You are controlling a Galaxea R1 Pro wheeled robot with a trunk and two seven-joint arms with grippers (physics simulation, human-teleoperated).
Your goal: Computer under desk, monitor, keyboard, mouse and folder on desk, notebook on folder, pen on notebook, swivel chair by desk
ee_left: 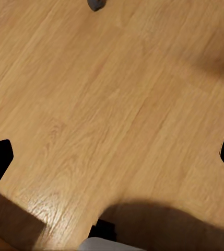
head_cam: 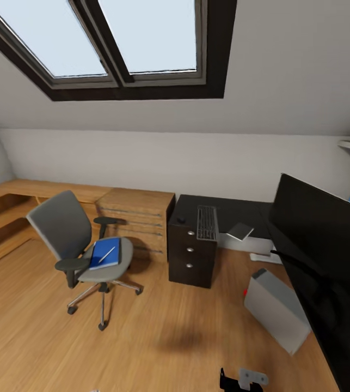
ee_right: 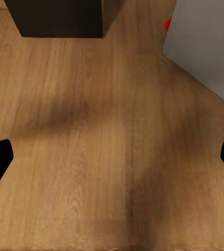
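Blue folder (head_cam: 105, 253): is lying on the swivel chair (head_cam: 71, 234) seat, pen (head_cam: 107, 254) on top.
Approach: I would be rolling closer before reaching.
Left gripper (ee_left: 112, 157), right gripper (ee_right: 112, 157): both are standing wide, holding nothing.

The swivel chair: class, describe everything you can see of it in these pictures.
The swivel chair has a grey upholstered back and seat, black armrests and a chrome star base on dark casters. It stands upright on the wooden floor, apart from the black desk, in front of a light wooden drawer chest. A blue folder lies on its seat with a thin pen on top.
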